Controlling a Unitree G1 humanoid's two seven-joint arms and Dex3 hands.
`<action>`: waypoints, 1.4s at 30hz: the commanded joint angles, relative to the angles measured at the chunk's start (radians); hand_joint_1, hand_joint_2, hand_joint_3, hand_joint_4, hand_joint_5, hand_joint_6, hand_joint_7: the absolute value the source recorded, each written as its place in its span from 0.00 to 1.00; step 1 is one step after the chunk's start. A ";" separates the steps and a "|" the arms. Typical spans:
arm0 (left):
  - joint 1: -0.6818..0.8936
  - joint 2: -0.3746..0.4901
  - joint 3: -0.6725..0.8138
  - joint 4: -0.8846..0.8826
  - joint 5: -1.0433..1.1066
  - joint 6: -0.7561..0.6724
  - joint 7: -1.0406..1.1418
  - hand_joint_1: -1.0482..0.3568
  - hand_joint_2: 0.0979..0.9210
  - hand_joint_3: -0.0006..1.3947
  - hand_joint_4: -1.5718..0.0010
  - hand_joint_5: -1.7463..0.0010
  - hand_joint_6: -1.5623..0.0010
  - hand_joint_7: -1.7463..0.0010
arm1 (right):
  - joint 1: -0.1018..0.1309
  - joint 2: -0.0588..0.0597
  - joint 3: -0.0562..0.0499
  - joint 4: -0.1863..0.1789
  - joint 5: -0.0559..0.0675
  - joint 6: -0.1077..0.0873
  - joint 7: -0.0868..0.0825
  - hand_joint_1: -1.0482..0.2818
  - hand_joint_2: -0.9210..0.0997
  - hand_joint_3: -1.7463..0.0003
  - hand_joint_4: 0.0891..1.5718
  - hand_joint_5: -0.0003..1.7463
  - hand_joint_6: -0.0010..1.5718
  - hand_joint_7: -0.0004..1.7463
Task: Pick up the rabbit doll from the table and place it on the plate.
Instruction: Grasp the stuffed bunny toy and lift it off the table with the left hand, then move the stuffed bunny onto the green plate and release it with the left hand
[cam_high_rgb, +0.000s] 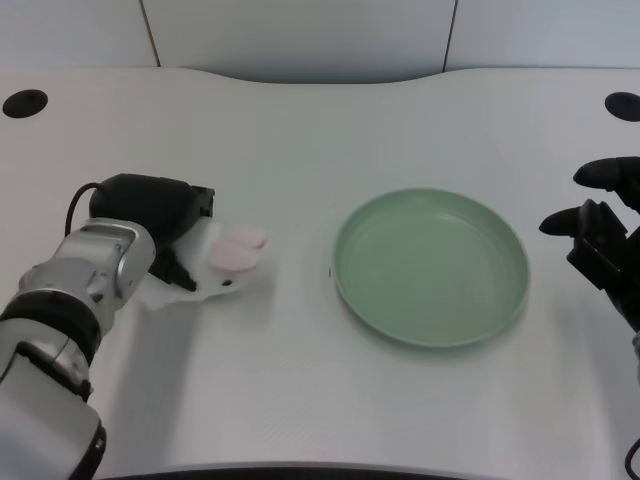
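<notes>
Item 1. Left silver forearm with black many-fingered hand (165, 232): enters from the lower left corner of the white table (300, 130) and reaches toward the left-centre of the worktop. The hand lies over the left part of the doll, fingers curled down onto it and touching its white body. Whether the fingers actually clasp the doll or only rest on it cannot be told from this view.

Item 2. Small white soft rabbit doll with pink ear patches (228, 262): lies flat on the worktop, left of centre, just right of and partly under the left hand. Body is pale white, nearly the tone of the table; two rounded pink patches sit on its upper right part; a small dark dot shows near its lower right edge. It is well apart from the plate.

Item 3. Round pale green plate with raised rim (348, 235): sits flat on the worktop, right of centre, nothing on it.

Item 4. Two dark round holes (24, 102) in the worktop, one at each far corner.
</notes>
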 joint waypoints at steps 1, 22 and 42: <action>-0.015 0.017 0.079 -0.017 -0.083 -0.011 -0.055 0.49 0.93 0.09 0.61 0.26 0.44 0.62 | -0.007 -0.032 -0.005 0.034 -0.009 -0.013 0.011 0.78 0.03 0.44 0.11 1.00 0.00 1.00; -0.136 -0.089 0.109 -0.145 -0.116 -0.143 -0.074 0.54 0.41 0.80 0.51 0.00 0.59 0.02 | -0.048 -0.014 0.018 0.129 -0.027 -0.092 0.021 0.79 0.10 0.38 0.16 1.00 0.00 1.00; -0.196 -0.373 0.045 -0.031 -0.098 -0.159 -0.067 0.45 0.48 0.70 0.48 0.00 0.58 0.00 | -0.018 0.017 0.036 0.069 -0.037 -0.061 0.003 0.80 0.11 0.36 0.27 1.00 0.00 1.00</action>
